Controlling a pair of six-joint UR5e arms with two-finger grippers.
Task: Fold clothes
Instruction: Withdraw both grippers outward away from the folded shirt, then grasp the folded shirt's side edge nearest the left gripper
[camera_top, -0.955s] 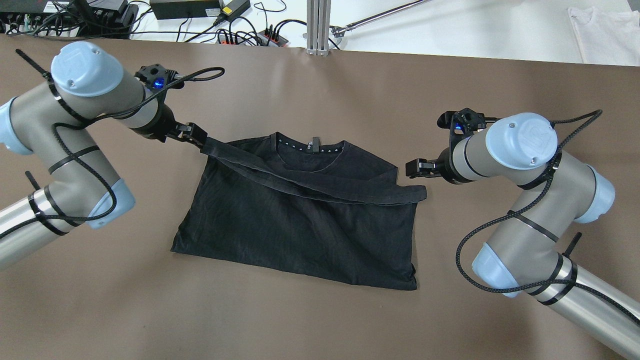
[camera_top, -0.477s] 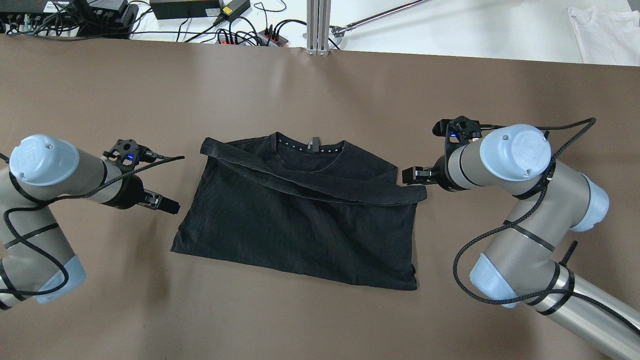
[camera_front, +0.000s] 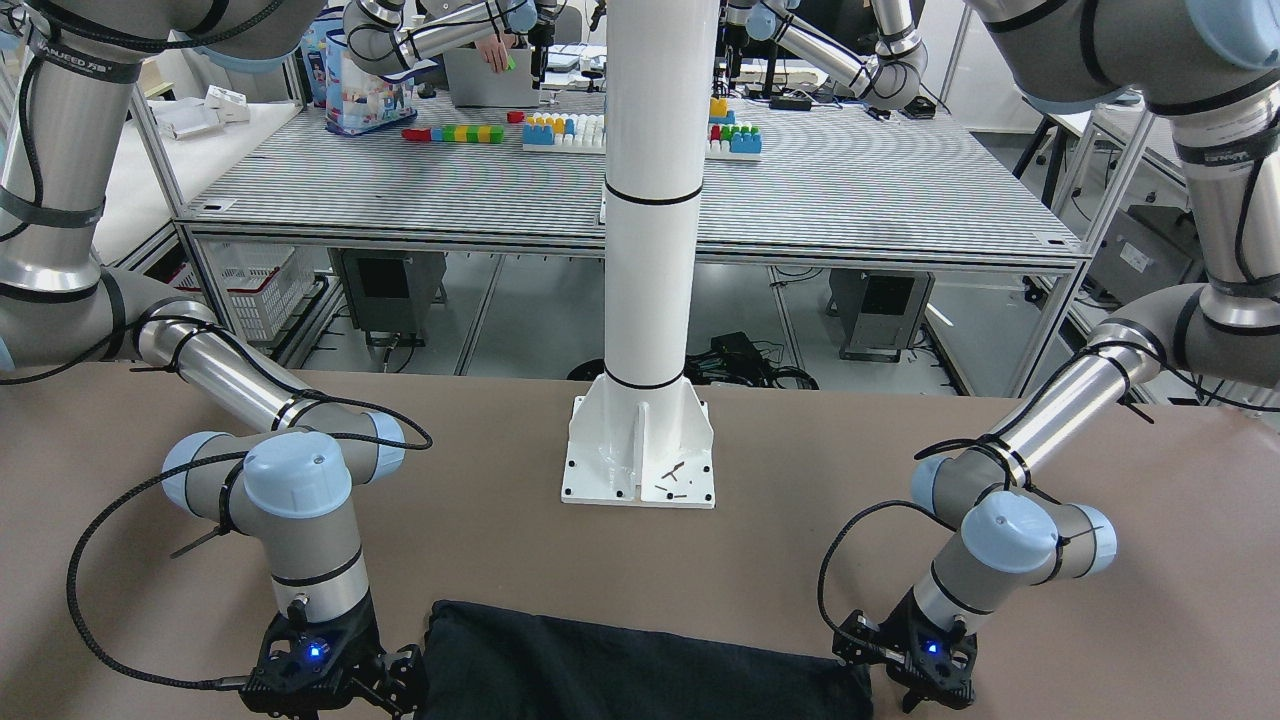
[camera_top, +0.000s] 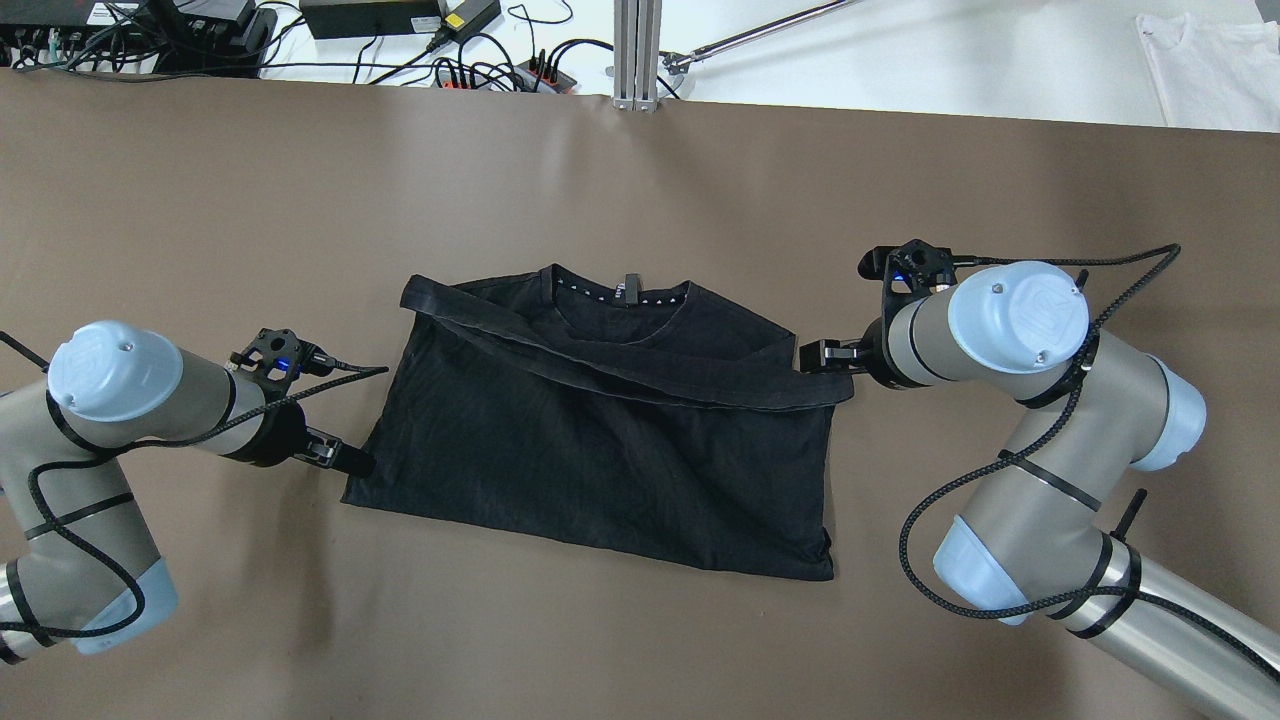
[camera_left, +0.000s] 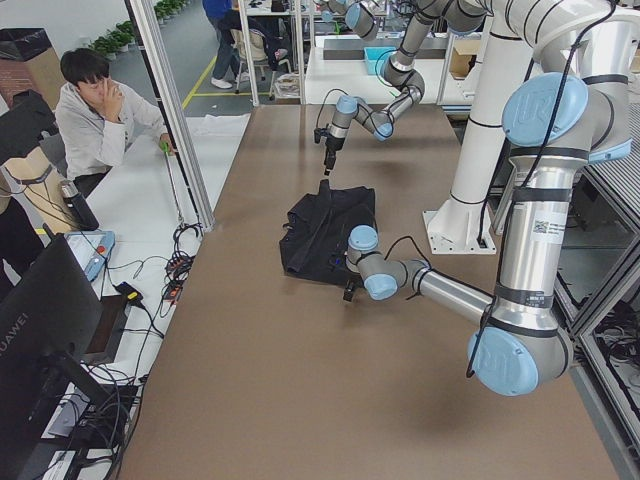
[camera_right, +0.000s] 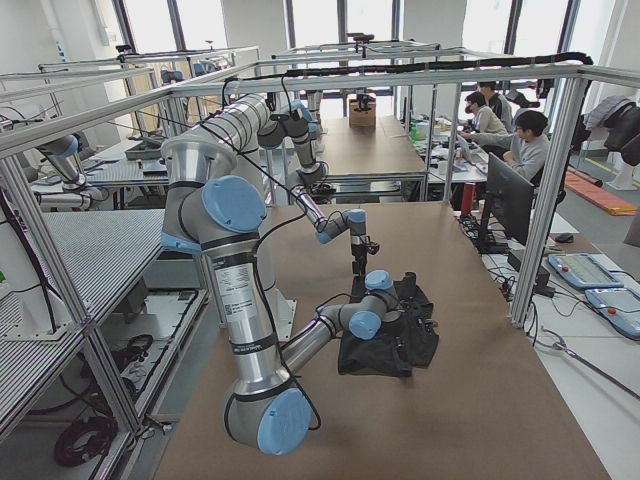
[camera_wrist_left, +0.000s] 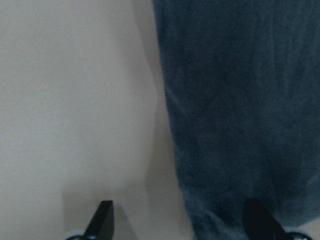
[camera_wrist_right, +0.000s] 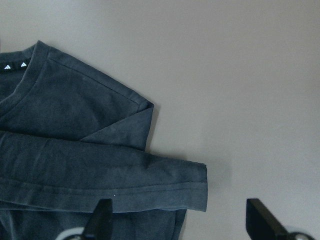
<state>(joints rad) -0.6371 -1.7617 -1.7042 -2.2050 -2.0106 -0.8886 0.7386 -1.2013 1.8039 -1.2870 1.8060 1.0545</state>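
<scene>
Clothes (camera_top: 600, 450): black, on table (camera_top: 640, 180), centre; I judge it soft, limp, light | left gripper (camera_top: 358, 462) parted, empty, straddling 8 o'clock edge | right gripper (camera_top: 810, 357) parted, empty, 2 o'clock corner | I'd pinch corners, not mid-panel.

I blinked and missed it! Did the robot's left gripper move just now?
Yes. The left gripper slid back toward the robot, from the far left corner of the black shirt to its near left corner.
</scene>
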